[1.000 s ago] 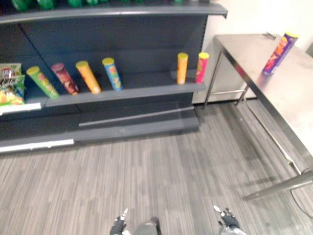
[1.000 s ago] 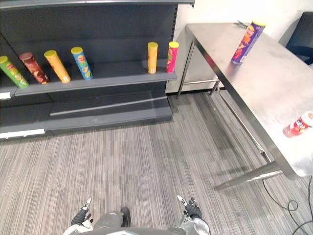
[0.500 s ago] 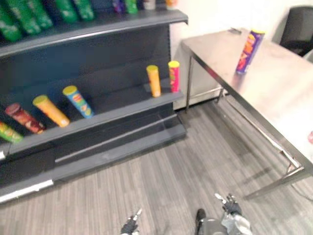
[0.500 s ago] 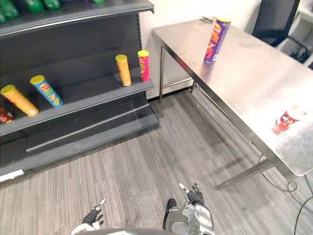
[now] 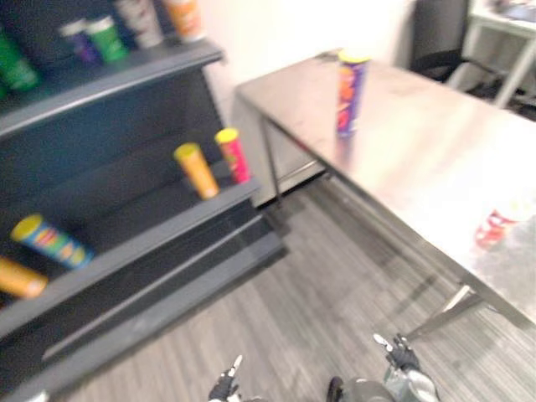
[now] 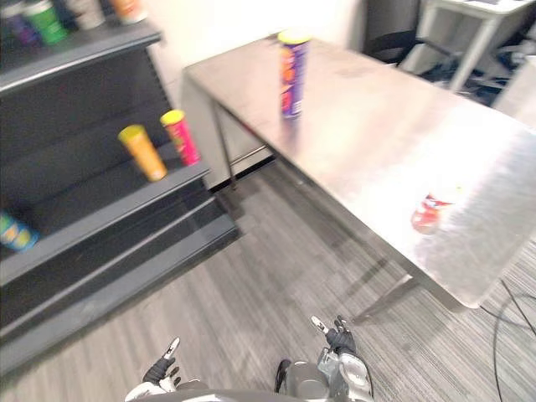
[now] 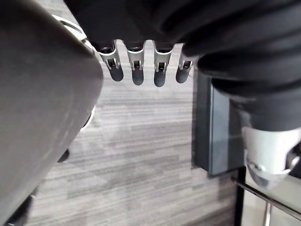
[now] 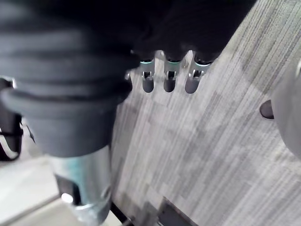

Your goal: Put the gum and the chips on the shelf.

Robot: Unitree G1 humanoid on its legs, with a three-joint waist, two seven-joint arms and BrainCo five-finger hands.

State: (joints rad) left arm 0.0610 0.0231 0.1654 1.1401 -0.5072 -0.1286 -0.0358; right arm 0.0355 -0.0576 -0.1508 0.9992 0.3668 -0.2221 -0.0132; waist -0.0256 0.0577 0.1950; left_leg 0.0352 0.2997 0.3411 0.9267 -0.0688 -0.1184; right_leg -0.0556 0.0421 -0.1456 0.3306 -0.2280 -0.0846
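Left hand (image 6: pixel 162 369) and right hand (image 6: pixel 339 338) hang low beside the worktop (image 6: pixel 377 142), fingers loosely straight (nothing held). The purple chips can (image 6: pixel 291 74) stands upright at the worktop's far end; the red gum bottle (image 6: pixel 429 213) sits near its front edge

Left robot hand (image 6: pixel 159 369) and right robot hand (image 6: pixel 338 338) hang low, fingers relaxed.

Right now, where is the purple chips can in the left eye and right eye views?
Left eye view: the purple chips can stands upright on the steel table, upper middle-right.
Right eye view: the same can is at top centre, on the table's far part.
Shared landmark: the pink can at the end of the shelf, lower left of it.
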